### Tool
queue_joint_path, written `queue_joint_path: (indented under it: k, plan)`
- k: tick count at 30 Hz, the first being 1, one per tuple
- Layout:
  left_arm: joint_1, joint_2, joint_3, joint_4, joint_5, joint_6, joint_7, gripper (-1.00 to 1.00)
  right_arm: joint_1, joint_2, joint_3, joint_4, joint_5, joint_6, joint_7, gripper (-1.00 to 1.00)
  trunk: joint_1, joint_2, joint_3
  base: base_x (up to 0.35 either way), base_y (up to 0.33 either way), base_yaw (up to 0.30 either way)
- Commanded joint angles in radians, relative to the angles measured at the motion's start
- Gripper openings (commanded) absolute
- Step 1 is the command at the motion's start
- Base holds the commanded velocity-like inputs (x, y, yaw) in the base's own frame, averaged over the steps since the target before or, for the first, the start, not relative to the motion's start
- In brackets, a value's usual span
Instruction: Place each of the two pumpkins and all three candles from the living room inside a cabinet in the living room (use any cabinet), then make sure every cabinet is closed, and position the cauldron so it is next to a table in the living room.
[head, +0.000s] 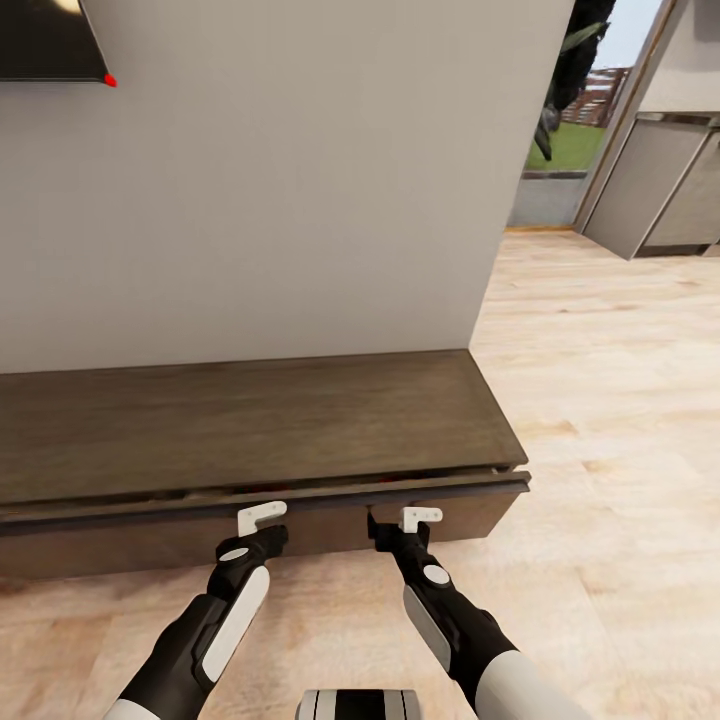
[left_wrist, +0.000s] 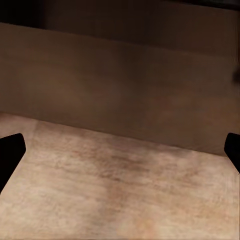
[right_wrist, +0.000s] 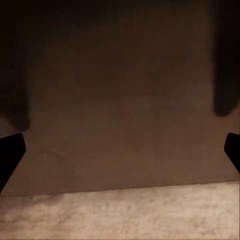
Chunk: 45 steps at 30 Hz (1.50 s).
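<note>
The cabinet (head: 250, 430) stands against the wall right before the robot, and its wide drawer front (head: 300, 495) sits out a little from the body, so I judge that the closing is not yet finished. The left gripper (head: 262, 516) and the right gripper (head: 420, 518) are both at this front, jaws spread wide and holding nothing. The wooden floor (head: 600, 400) lies bare to the right.

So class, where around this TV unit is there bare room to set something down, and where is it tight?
The cabinet top lies bare from wall to front edge. Open floor lies past its right end. It is tight at the drawer front, where the left gripper and right gripper sit.
</note>
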Motion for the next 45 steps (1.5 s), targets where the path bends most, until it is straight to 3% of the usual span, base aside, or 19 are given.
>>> queue_joint_path:
  k: [1, 22, 45]
  plan:
    - [-0.001, 0.0, -0.002, -0.001, 0.008, 0.002, 0.008, 1.0, -0.001, -0.001, 0.006, 0.0, -0.009, -0.005, -0.008, 1.0, 0.0, 0.0, -0.001, 0.146, 0.002, 0.0]
    - [-0.001, 0.0, -0.002, -0.003, 0.008, 0.002, 0.008, 1.0, -0.001, -0.001, 0.006, 0.0, -0.01, -0.005, -0.008, 1.0, 0.0, 0.0, -0.001, 0.056, 0.0, 0.0]
    - [-0.001, -0.004, -0.002, -0.007, 0.009, 0.002, 0.008, 1.0, -0.001, -0.002, 0.006, 0.0, -0.007, 0.005, -0.012, 1.0, 0.0, 0.0, -0.001, -0.207, 0.0, 0.0]
